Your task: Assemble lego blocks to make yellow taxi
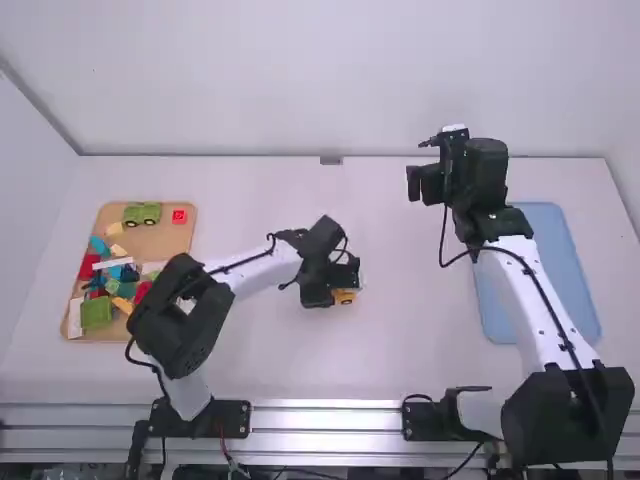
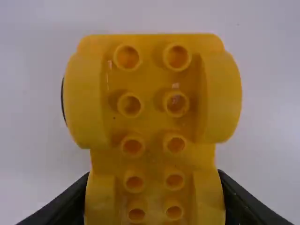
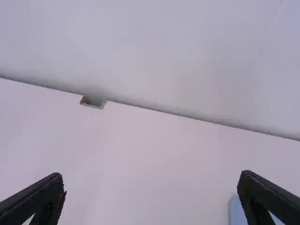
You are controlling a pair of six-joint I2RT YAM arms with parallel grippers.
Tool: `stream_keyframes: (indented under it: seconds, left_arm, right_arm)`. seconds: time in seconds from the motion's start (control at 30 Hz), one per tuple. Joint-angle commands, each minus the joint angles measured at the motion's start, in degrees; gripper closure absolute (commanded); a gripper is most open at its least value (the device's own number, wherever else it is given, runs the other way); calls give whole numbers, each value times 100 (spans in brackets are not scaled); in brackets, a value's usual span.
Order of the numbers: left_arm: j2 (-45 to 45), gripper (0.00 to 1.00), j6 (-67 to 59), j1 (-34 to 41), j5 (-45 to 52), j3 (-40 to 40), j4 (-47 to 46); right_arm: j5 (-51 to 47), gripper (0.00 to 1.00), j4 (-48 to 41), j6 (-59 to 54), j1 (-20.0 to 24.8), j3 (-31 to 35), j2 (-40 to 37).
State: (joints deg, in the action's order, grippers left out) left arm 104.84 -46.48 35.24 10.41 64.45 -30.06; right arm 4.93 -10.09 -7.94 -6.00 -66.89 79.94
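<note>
Partly cut off — yellow chassis (image 2: 152,126) | left tool (image 1: 338,284) — clasping it, tips hidden | right tool (image 1: 422,164) wide

The yellow studded base (image 2: 152,129) is glossy plastic, the table (image 1: 420,340) smooth and matt.

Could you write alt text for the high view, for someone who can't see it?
The left robot gripper holds a yellow toy-block piece at a white table. To its left, a tan tray holds colorful blocks; the right arm partly hides a blue tray.

Blocks (image 1: 97,313) in left tray (image 1: 165,245) — second tray (image 1: 550,225) right, on table (image 1: 400,360).
</note>
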Motion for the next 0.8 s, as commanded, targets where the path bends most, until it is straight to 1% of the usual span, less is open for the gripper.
stream_keyframes:
  seconds: [0.0, 0.17, 0.4, 0.5, 0.57, 0.63, 0.67, 0.7, 0.77]
  left_arm:
    - [20, 82, -179, -2, 133, -205, 109]
    - [20, 81, 306, -11, -385, -601, 811]
    - [20, 79, 341, -33, -358, -675, 946]
    - [20, 71, 356, -52, -358, -678, 957]
    - [20, 62, 358, -24, -358, -678, 955]
    - [20, 59, 358, -52, -361, -678, 955]
    - [20, 59, 358, -55, -361, -678, 957]
    - [20, 53, 358, -39, -358, -678, 957]
    - [20, 49, 356, -20, -356, -678, 960]
  right_arm:
    - [-22, 2, 17, -2, -7, -170, 44]
    - [-22, 1, 17, -2, -7, -170, 44]
    - [-22, 1, 17, 0, -4, -170, 44]
    - [-22, 2, 20, 0, -7, -170, 44]
    - [-22, 2, 20, -2, -7, -170, 44]
    - [-22, 1, 20, -2, -4, -170, 44]
    - [-22, 2, 17, -2, -4, -170, 44]
    - [-22, 1, 20, -2, -7, -170, 44]
    - [-22, 2, 17, 0, -7, -170, 44]
